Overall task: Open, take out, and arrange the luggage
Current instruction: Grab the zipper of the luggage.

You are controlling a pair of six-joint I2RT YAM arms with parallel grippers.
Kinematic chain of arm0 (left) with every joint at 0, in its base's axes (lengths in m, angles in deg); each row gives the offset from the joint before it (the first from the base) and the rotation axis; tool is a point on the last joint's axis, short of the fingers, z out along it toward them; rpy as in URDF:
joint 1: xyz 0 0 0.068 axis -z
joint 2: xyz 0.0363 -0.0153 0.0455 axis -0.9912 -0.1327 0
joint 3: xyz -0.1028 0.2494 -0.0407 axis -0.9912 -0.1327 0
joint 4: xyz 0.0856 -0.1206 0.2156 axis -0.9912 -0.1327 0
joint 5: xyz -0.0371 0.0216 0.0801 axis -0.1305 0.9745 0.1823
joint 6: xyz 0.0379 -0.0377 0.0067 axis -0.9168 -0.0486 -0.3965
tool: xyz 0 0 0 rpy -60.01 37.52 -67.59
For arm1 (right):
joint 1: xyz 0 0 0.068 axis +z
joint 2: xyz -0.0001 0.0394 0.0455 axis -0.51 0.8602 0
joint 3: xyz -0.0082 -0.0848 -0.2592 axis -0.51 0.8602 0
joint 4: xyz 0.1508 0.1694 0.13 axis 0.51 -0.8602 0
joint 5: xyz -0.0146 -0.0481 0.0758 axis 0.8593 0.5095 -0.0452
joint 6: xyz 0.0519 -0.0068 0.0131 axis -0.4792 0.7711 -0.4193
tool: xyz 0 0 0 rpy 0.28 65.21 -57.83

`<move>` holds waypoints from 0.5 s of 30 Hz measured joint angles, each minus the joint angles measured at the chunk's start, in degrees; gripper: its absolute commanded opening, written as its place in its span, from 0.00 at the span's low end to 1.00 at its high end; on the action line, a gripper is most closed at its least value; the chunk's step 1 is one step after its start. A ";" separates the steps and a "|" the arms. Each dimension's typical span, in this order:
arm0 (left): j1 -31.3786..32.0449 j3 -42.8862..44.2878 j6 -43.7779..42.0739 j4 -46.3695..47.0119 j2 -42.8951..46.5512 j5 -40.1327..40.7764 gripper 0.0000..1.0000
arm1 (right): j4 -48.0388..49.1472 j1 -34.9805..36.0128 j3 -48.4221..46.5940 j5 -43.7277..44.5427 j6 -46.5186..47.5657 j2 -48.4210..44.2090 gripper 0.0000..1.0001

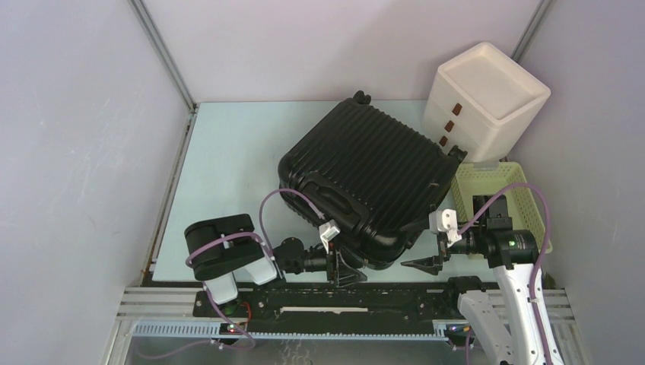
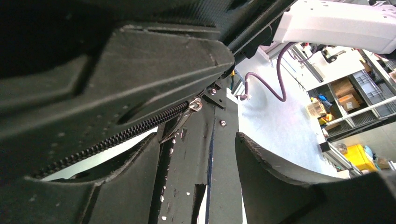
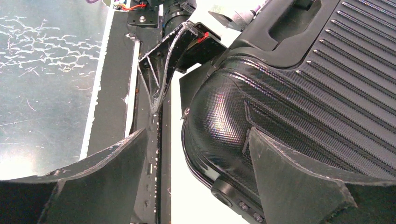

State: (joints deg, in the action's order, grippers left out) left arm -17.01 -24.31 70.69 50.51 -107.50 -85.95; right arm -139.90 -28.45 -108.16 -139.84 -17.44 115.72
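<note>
The step in hand is the opening: the luggage (image 1: 373, 175) lies flat and closed on the surface (image 1: 228, 167), its ribbed shell up and its near corner reaching toward both arms. The left fingers (image 2: 285, 182) are tucked low against that corner and stand apart with nothing between them. Just beyond their tips, a little toward the left one, hangs the metal zipper pull (image 2: 189, 114) at the end of the closed zipper (image 2: 116, 137), which runs away past the left finger. The right fingers (image 3: 93, 186) are also spread and hold nothing, with the rounded corner of the shell just ahead of their tips and partly in line with the gap. The next move, as I judge it, calls for bringing the left fingers forward until the pull sits between them, pinching it, and then drawing it along the seam; the pull is small and flat, so it could slip out.
</note>
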 measured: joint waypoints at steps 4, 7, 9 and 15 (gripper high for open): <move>-0.02 0.37 0.35 -0.07 -0.57 -0.28 0.59 | 0.15 -0.02 0.00 0.00 0.00 0.00 0.88; -0.02 0.37 0.59 0.11 -0.59 -0.24 0.57 | 0.17 -0.02 0.00 0.00 0.00 0.00 0.88; -0.02 0.37 0.66 0.13 -0.59 -0.22 0.52 | 0.20 -0.02 0.00 0.00 0.02 0.04 0.88; -0.02 0.37 1.18 0.22 -0.52 -0.04 0.50 | 0.22 -0.02 0.02 0.02 0.02 0.15 0.88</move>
State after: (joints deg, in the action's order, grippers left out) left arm -17.03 -23.94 71.87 50.73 -108.02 -85.99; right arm -139.68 -28.47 -108.14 -139.82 -17.42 115.87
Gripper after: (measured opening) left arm 0.506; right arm 0.881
